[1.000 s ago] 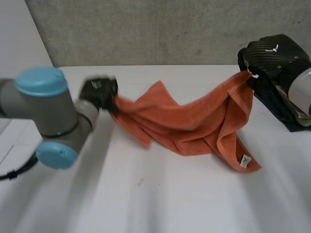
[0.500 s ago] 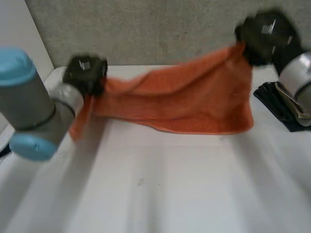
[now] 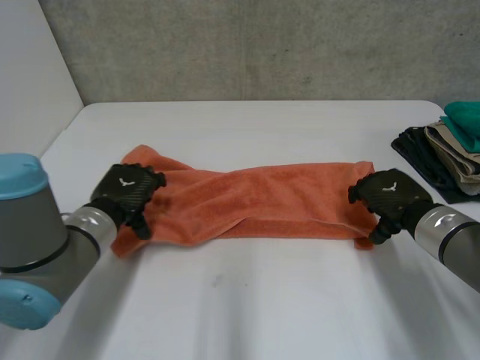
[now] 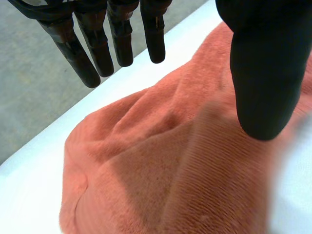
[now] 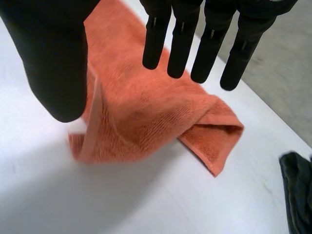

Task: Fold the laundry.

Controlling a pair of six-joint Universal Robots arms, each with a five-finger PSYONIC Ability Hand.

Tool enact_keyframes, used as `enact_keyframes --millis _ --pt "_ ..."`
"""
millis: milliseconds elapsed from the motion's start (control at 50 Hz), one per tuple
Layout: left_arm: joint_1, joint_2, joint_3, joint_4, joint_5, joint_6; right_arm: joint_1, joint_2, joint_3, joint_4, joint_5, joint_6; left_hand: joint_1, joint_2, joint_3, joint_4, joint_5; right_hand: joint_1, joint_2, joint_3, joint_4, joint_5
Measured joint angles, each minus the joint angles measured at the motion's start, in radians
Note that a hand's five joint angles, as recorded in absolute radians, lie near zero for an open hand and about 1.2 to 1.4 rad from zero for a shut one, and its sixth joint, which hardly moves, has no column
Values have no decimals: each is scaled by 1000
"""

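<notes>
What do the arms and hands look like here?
The left hand and right hand are black, weave-textured shells with a small white logo on the back, slim rod-like fingers and a thick rounded thumb. The left arm is grey, tubular, with light-blue caps; wrists silver.

White table [image 3: 247, 315], matte, with a small dark speck near its middle. Grey concrete wall [image 3: 262, 45] behind it; plain white panel [image 3: 30, 90] at the left. Stack of folded cloths [image 3: 442, 161] at the right edge: black lowest, beige between, teal on top.
</notes>
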Motion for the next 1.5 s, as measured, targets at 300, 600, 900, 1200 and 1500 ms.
enact_keyframes --millis 300,600,900,1200,1500 --pt "150 76 -100 -170 23 -128 88 -2 6 63 167 158 6 14 11 16 33 -32 -34 -31 -41 -43" --pt "184 58 -114 -169 52 -125 106 214 -92 -98 259 118 78 91 92 105 116 575 592 566 562 589" --pt "171 -113 -51 -52 51 41 98 207 -86 -168 276 114 508 507 504 495 497 591 650 653 661 651" --pt "152 198 -5 11 1 -30 60 -21 -109 -58 285 -16 770 835 828 844 800 591 650 653 663 651" --pt "158 298 206 -419 57 11 4 -251 -296 401 201 -264 770 837 830 845 800 591 650 655 664 666"
